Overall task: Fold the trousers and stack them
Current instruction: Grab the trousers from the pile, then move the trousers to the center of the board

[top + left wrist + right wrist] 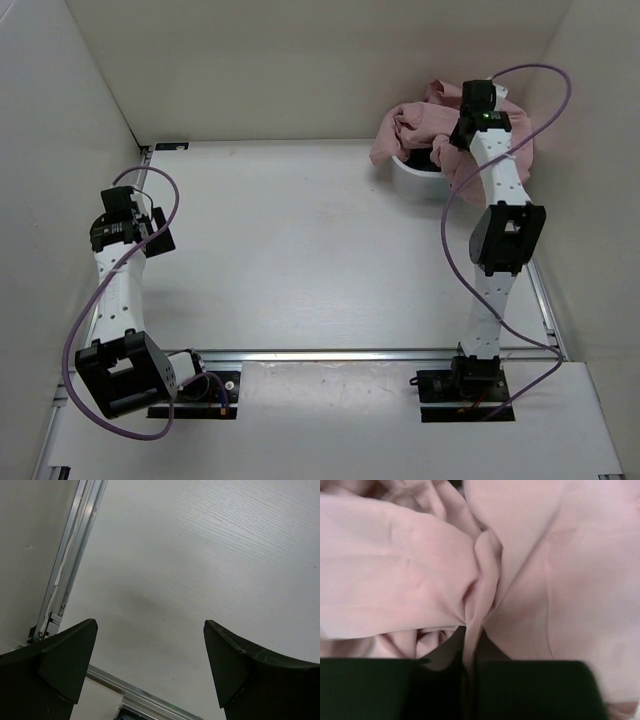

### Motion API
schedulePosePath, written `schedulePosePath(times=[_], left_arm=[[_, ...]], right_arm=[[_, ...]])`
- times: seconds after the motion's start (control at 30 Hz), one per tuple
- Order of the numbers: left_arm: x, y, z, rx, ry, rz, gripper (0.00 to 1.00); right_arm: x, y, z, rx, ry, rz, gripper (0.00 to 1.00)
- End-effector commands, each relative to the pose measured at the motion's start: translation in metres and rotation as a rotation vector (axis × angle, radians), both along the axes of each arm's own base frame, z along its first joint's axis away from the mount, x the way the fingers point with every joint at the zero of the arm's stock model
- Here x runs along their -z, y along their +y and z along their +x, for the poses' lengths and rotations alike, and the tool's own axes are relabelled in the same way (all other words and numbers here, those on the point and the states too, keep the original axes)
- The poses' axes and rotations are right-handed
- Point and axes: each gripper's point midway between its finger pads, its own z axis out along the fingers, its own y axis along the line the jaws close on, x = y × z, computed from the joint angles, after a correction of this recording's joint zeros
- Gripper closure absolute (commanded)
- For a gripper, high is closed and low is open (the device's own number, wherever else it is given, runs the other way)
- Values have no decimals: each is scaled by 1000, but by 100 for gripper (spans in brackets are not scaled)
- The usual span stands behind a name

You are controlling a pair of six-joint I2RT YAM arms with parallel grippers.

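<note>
The dusty-pink trousers [412,128] lie bunched in a heap over a white basket [415,171] at the far right of the table. My right gripper [462,122] is down in that heap, partly hidden by its own wrist. In the right wrist view pink trousers [410,570] fill the frame, and my right gripper [471,652] is shut on a thin ridge of the cloth pinched between its dark fingers [530,685]. My left gripper [150,650] hangs open over bare table at the left, nothing between its fingers [65,660]. In the top view the left gripper [160,238] sits far from the trousers.
White walls enclose the table on the left, back and right. A metal rail [370,354] runs across near the arm bases, and another rail [70,565] shows at the left edge. Purple cables [520,75] loop around both arms.
</note>
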Motion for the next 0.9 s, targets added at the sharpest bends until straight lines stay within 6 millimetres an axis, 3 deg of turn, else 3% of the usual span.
schedulePosePath(times=[0.0,0.03,0.1,0.2,0.27,0.3,0.43,0.5,0.6,0.73,0.8,0.87], left_arm=[[0,1,4,1,-11,3,0],[4,0,2,1,0,0,0],[8,-1,0,1,11,-4,0],[13,-2,1,7,15,-13,0],[11,0,6,7,6,-10,0],[10,1,8,7,6,-10,0],[6,1,16,13,-9,-13,0],[4,2,19,13,-11,-12,0],[-1,4,23,13,-22,-8,0],[-4,6,22,4,-28,5,0],[-4,8,21,-3,-25,14,0],[-4,7,19,-3,-26,14,0]], right_arm=[[-133,12,-24,-32,-294,38,99],[-170,15,-40,-49,-367,51,100],[-198,23,-57,-94,-426,79,100],[-301,66,-108,-286,-639,192,100],[-352,90,-138,-396,-755,296,100],[-401,120,-173,-574,-885,366,100],[-473,185,-257,-898,-1109,528,100],[-487,209,-281,-978,-1135,590,100],[-506,230,-305,-1068,-1165,720,100],[-489,265,-291,-1124,-1068,835,100],[-456,283,-263,-1089,-942,864,100],[-400,296,-223,-992,-739,879,100]])
